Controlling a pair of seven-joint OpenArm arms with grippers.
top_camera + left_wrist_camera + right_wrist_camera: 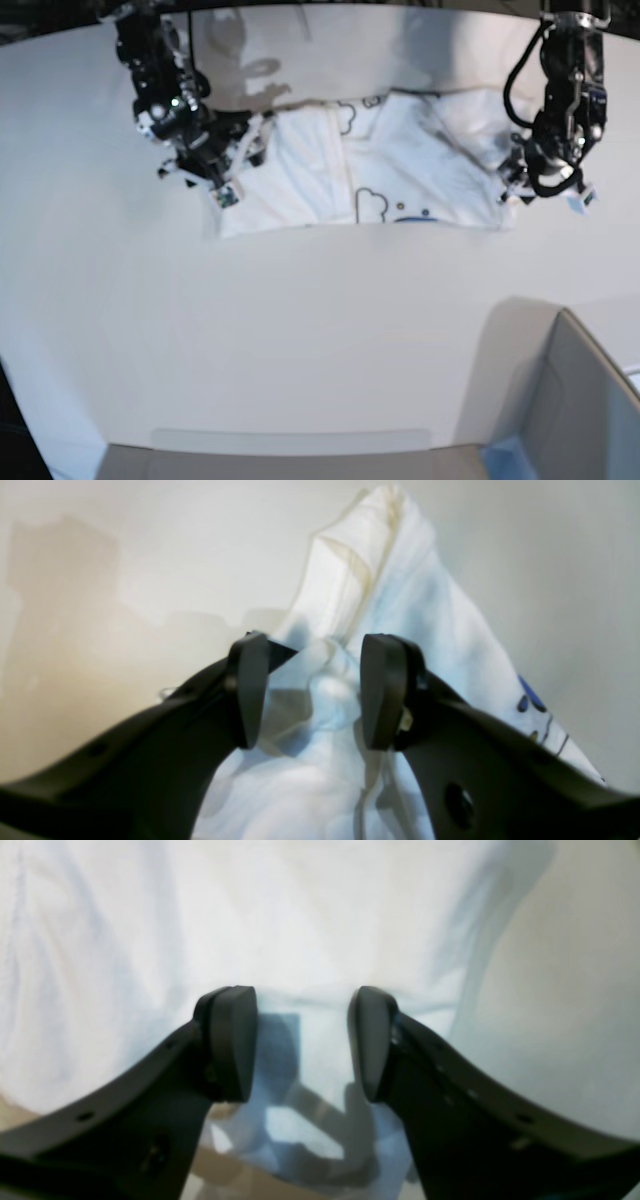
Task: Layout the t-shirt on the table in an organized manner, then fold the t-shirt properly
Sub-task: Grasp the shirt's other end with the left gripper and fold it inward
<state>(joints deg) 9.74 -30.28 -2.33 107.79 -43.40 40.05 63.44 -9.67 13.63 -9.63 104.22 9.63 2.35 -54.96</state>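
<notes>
The white t-shirt (400, 160) lies spread on the table (300, 330) at the far middle, with cloud outlines and a bit of blue print showing. My right gripper (238, 165) is at the shirt's left edge in the base view. In its wrist view that gripper (300, 1045) stands open over flat white cloth (300, 915). My left gripper (512, 185) is at the shirt's right edge. Its wrist view shows the left gripper (315, 695) open, a raised ridge of t-shirt (400, 580) running between the fingers (247, 690) without being pinched.
A grey box with a blue corner (570, 400) stands at the near right of the table. The table's curved edge runs along the top of the base view. Bare tabletop (125, 555) lies left of the cloth ridge.
</notes>
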